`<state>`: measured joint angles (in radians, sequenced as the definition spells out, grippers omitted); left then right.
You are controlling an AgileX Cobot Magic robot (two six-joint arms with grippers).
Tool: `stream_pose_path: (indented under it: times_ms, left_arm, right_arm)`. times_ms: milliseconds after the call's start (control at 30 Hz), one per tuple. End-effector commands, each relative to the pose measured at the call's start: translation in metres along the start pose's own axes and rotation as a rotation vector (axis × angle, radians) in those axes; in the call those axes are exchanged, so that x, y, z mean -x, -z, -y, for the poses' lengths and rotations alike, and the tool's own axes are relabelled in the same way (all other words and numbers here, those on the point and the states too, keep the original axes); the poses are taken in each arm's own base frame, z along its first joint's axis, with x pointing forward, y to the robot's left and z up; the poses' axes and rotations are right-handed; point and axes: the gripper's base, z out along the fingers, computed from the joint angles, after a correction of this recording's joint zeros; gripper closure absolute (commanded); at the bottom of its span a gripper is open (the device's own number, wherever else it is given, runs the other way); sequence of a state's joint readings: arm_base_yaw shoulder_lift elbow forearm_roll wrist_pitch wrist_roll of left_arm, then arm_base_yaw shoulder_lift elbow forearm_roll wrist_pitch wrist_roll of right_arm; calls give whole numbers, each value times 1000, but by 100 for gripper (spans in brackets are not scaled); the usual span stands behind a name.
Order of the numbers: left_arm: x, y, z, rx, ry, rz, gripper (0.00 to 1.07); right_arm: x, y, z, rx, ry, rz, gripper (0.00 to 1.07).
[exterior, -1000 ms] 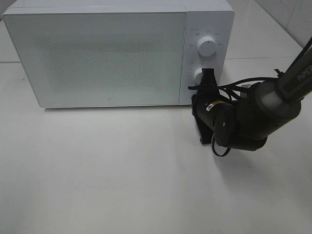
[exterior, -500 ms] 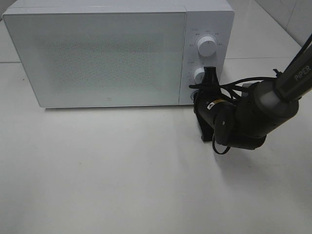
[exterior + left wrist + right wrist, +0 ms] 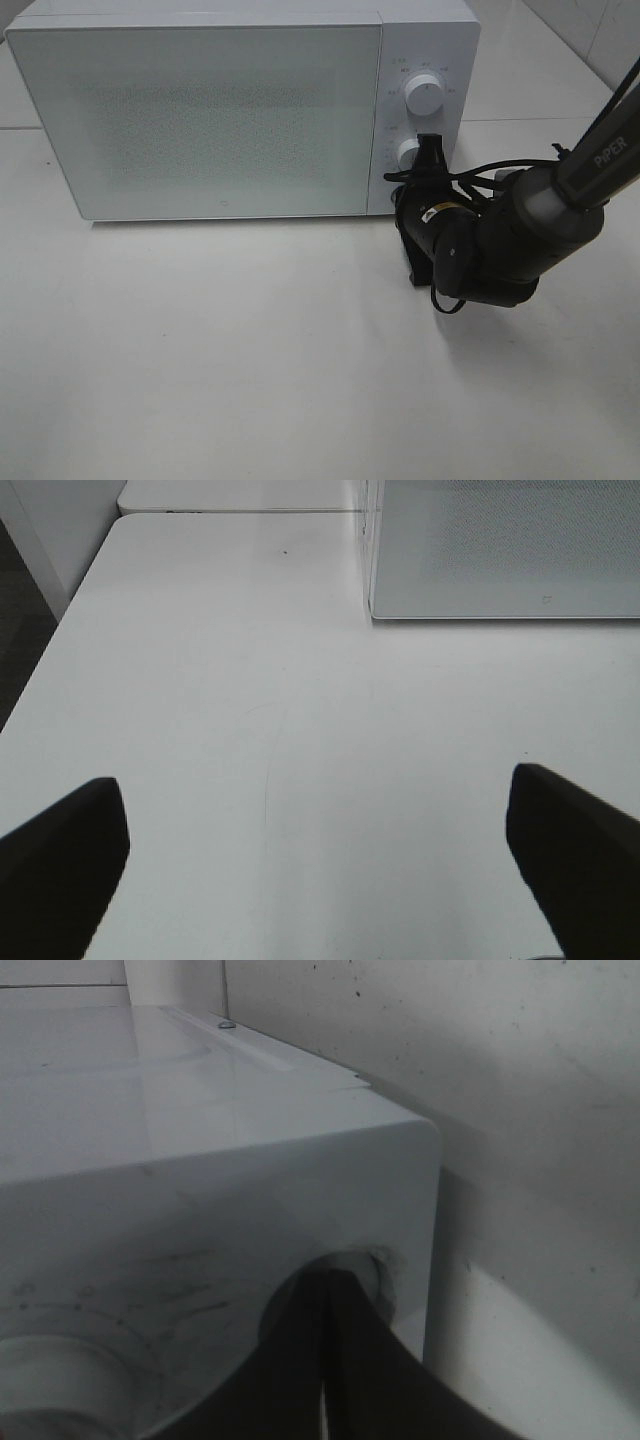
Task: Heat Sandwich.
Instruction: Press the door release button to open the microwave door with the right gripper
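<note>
At the microwave [image 3: 250, 12] control panel: right claw [image 3: 430, 158], jaws shut together with nothing between them, tip against the lower dial [image 3: 405, 153]. Change over the last second: wrist rolled slightly, forearm shifted, tip kept at the dial. Likely the claw is pressing to open the door. Door [image 3: 200, 120]: closed. Sandwich: not visible in any view, presumably behind the frosted door. Left claw [image 3: 315, 785]: spread wide, empty, over the surface [image 3: 250, 730] beside the microwave.
</note>
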<state>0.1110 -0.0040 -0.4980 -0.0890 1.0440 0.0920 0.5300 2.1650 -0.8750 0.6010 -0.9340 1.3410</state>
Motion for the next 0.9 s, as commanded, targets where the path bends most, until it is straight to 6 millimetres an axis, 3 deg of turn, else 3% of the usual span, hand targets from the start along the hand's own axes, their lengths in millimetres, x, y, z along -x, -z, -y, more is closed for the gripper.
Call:
stream_pose_path:
  times_ms: [33,133,300,900]
  left_arm:
    - [-1,2,1,0,5,26,10]
    - [-1,2,1,0,5,26,10]
    - [-1,2,1,0,5,26,10]
    - [-1,2,1,0,5,26,10]
  right_arm:
    - [7,-8,-43,281,-2,36,107]
    - [12,-10,-61,400,21,70,107]
    - [15,-16,-74,447,27,74,107]
    - [11,-21,-62,306,35,29,107]
